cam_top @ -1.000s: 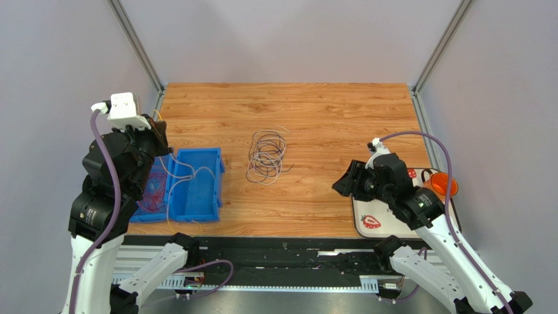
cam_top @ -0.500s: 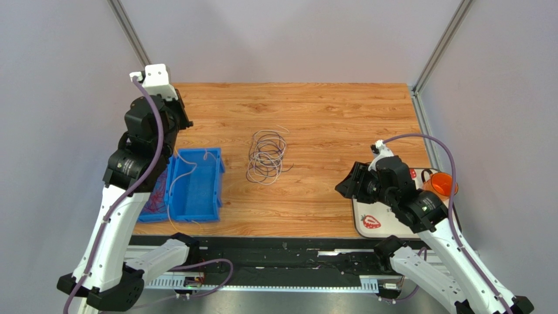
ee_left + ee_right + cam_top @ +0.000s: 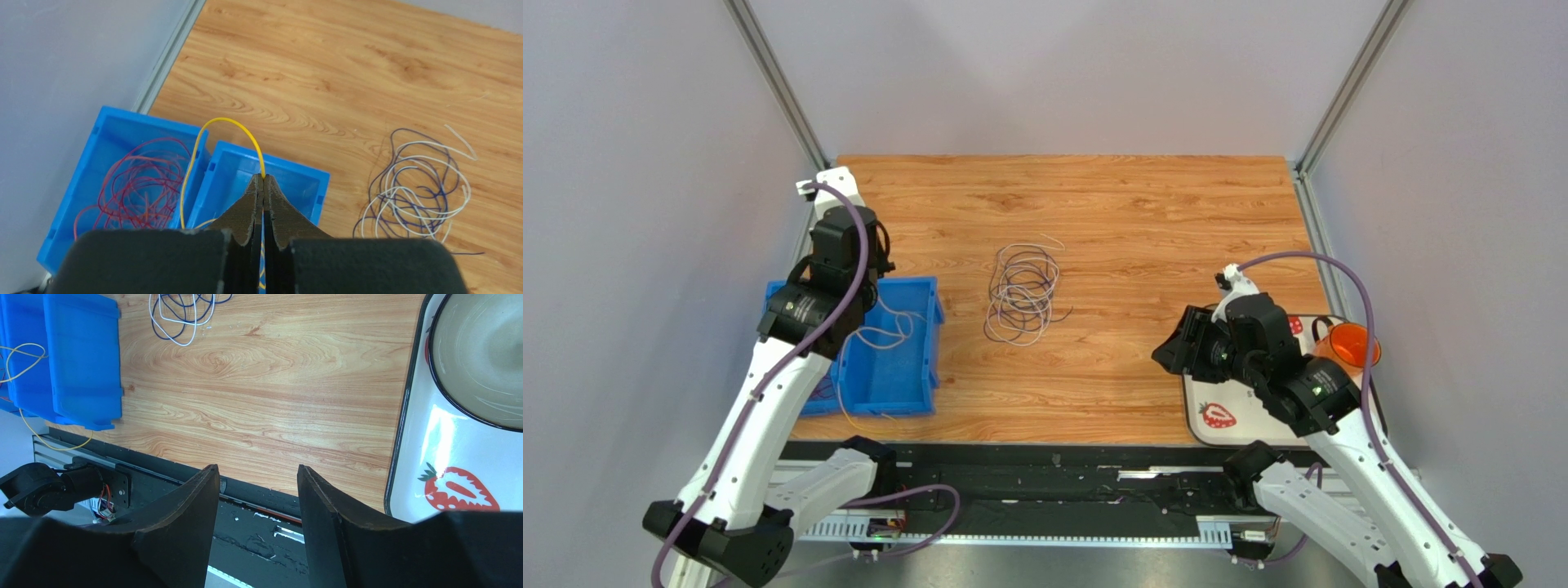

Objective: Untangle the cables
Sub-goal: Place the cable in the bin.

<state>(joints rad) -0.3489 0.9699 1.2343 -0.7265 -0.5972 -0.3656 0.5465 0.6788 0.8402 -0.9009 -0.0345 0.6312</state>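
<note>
Left wrist view: we see the left gripper (image 3: 264, 184) clamped tight on a yellow cable (image 3: 212, 122), pinched right at the fingertips. The cable arcs up from the jaws and drops over the wall shared by two bins. The gripper hangs above the right blue bin (image 3: 307, 177). We judge it holds the cable there to drop it in, sorting by colour, since the left blue bin (image 3: 98, 131) has only red cables (image 3: 138, 184) in loose loops. A purple and white tangle (image 3: 417, 190) lies on the wood-grain tabletop (image 3: 344, 79), well apart from the bins, neither arm touching it.

Top external view: we see the left arm reaching over the bins' far edge and the tangle mid-table. The right gripper (image 3: 1173, 349) hovers at the right side, well apart from all cables; we judge it is idle, keeping out of the way. Under that arm is a white tray (image 3: 1241, 429), with an orange cup (image 3: 1355, 347) at its far right; we cannot tell if the cup stands on the tray. Grey walls (image 3: 1038, 74) close three sides, with metal posts (image 3: 775, 80) at the far corners.

Right wrist view: we see its jaws standing apart with nothing between them, above the near table edge and a black rail (image 3: 258, 514). The tray, with a strawberry print, carries a bowl (image 3: 485, 355). The yellow cable's tail hangs over the near edge by the bins.
</note>
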